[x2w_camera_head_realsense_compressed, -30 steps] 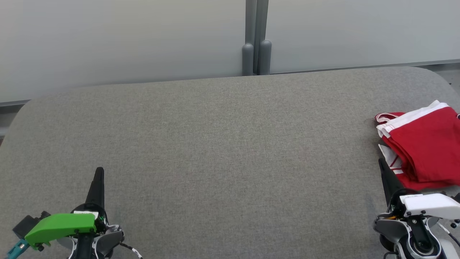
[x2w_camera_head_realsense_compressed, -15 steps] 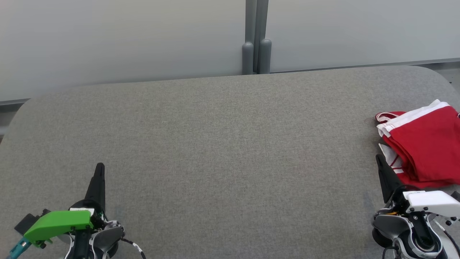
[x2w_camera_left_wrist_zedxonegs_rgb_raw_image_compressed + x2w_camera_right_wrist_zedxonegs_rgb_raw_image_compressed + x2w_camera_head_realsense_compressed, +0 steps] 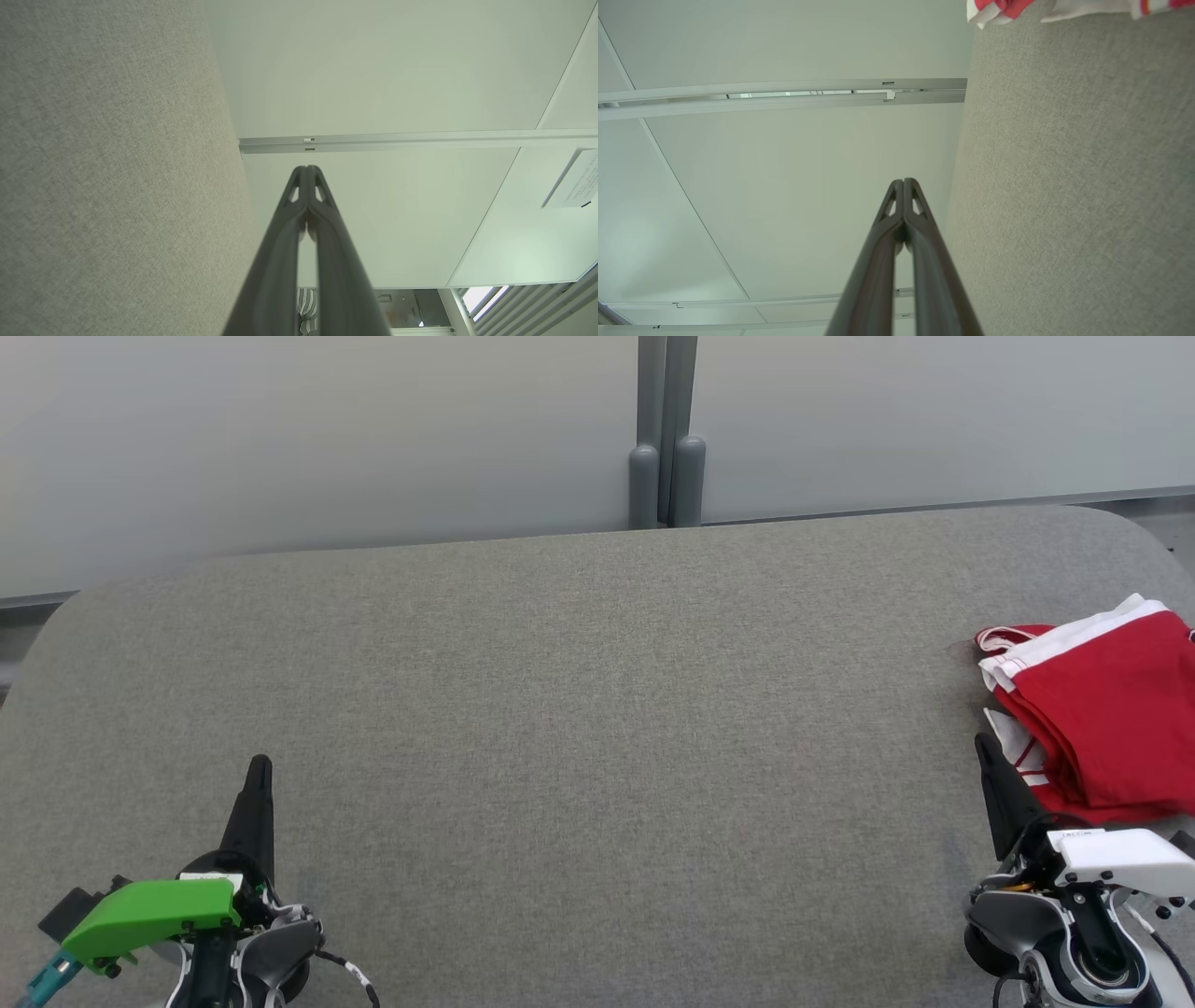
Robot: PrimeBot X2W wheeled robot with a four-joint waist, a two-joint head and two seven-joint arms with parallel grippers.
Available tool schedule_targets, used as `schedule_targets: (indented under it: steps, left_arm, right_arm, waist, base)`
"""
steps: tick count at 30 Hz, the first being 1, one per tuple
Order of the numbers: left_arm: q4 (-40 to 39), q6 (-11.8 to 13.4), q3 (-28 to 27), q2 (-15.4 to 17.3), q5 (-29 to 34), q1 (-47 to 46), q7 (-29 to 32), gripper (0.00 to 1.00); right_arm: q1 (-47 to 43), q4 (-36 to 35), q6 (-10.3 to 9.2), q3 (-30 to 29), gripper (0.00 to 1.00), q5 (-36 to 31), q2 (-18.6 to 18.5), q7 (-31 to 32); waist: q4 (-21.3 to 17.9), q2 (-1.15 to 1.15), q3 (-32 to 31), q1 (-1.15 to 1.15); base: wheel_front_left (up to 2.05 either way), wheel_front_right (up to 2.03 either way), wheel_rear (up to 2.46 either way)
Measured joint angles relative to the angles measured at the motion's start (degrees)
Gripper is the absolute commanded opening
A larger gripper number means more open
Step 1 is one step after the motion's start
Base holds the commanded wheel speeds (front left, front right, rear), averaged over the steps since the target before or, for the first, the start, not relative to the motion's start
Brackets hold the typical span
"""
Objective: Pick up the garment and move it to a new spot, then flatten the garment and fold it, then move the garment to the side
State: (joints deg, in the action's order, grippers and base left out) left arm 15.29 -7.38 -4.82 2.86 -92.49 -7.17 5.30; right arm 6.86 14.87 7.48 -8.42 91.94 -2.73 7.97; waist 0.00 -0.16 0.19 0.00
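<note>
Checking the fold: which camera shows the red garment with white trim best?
Head view: the red cloth garment with white trim lies folded, nearly whole, at the grey table's right end. The right wrist view catches scraps of its edge; the left wrist view faces the wall.

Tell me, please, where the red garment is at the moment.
In the head view the red garment lies at the right edge of the grey padded table, just ahead and to the right of the shut right hand.
</note>
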Motion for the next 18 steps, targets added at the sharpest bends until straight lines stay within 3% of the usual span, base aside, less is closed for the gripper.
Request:
schedule_targets:
  steps: [18]
  left_arm:
    - [0.00,0.00,0.00,-0.01,0.00,-0.01,0.00,0.00]
  right_arm:
    - [0.01,0.01,0.00,0.00,0.00,0.00,0.00,0.00]
  waist:
    - [0.00,0.00,0.00,0.00]
  base:
    - [0.00,0.00,0.00]
